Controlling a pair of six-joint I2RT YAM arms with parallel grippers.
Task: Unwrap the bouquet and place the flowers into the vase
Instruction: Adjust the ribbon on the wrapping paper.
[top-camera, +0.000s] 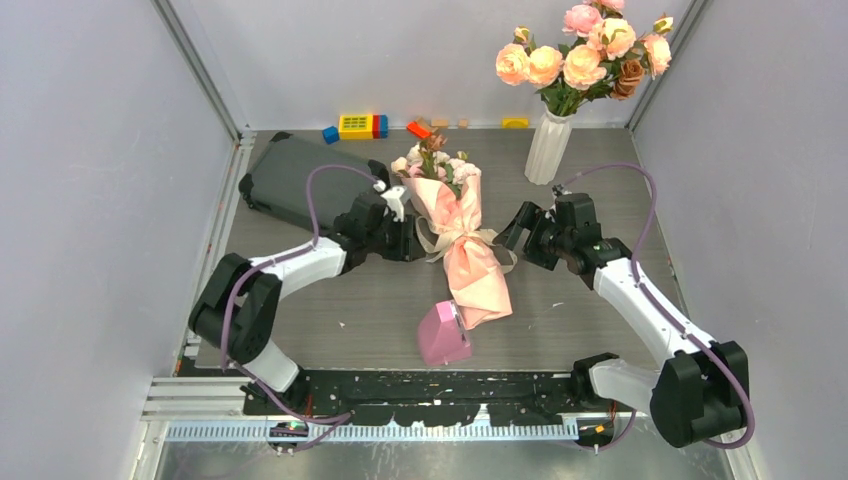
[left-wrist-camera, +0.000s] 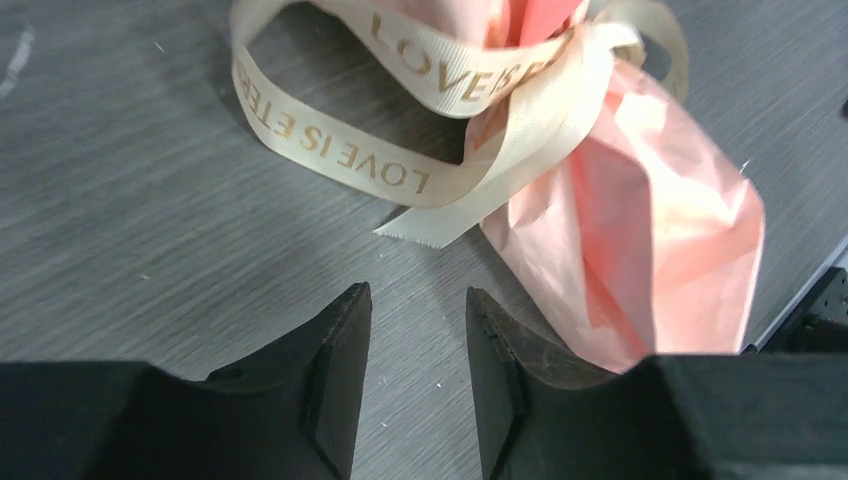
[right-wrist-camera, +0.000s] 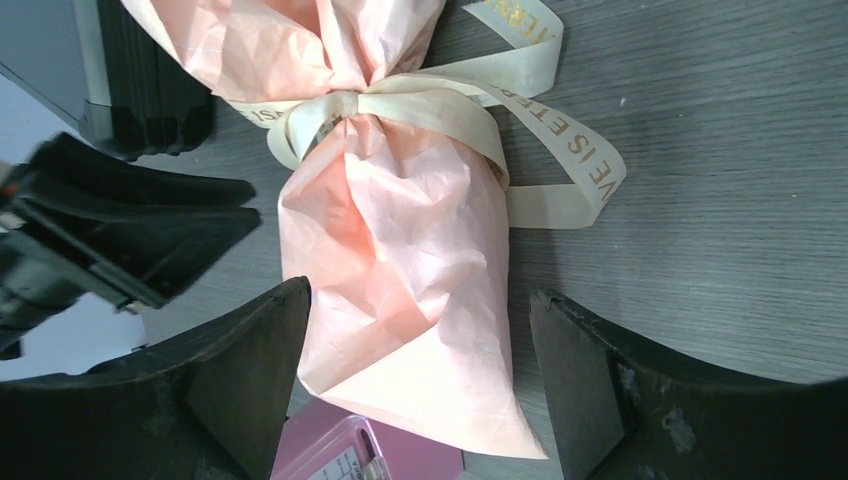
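Bouquet (top-camera: 462, 240) lies on the counter (top-camera: 350, 310) between my arms. Its ribbon (left-wrist-camera: 345, 160) reads "LOVE IS ETE…" in gold, legible only from the wrists, while only the top view shows the flowers (top-camera: 435, 160) and vase (top-camera: 548, 150). My left fingers (left-wrist-camera: 335, 360) stand half apart, empty, just short of the ribbon's end; my right fingers (right-wrist-camera: 250, 350) gape wide, empty, framing the wrap.

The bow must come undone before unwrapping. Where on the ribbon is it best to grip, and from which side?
Probably the ribbon's free tail end, flat on the table beside the bouquet. Come from the left arm's side, where the open left hand points at it.
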